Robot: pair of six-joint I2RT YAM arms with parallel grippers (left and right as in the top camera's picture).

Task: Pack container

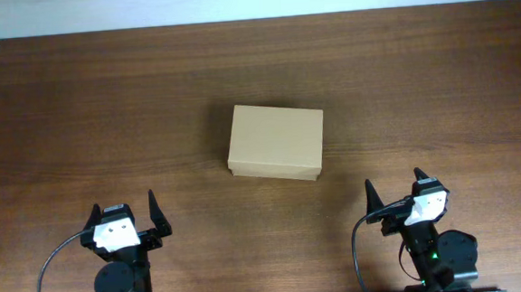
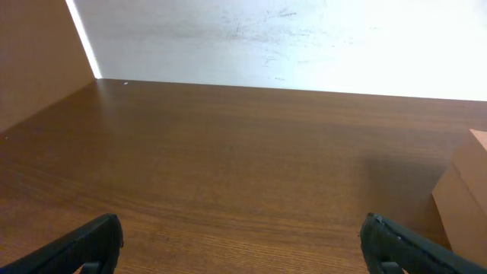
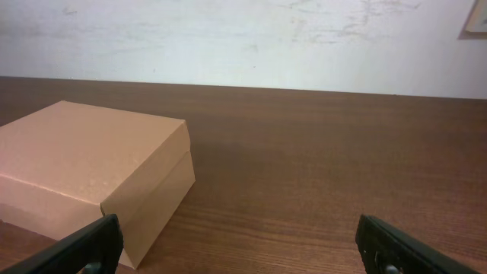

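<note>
The container (image 1: 276,141) is a plain tan cardboard box with its lid shut, sitting at the middle of the wooden table. It also shows in the right wrist view (image 3: 87,179) at the left, and its edge shows in the left wrist view (image 2: 466,194) at the far right. My left gripper (image 1: 125,214) is open and empty near the front left, well short of the box; its fingertips frame bare table (image 2: 240,240). My right gripper (image 1: 395,186) is open and empty at the front right, just right of the box's near corner (image 3: 236,243). No tape rolls are in view.
The brown wooden table (image 1: 104,110) runs back to a white wall (image 3: 243,38). A brown panel (image 2: 34,53) stands at the far left in the left wrist view.
</note>
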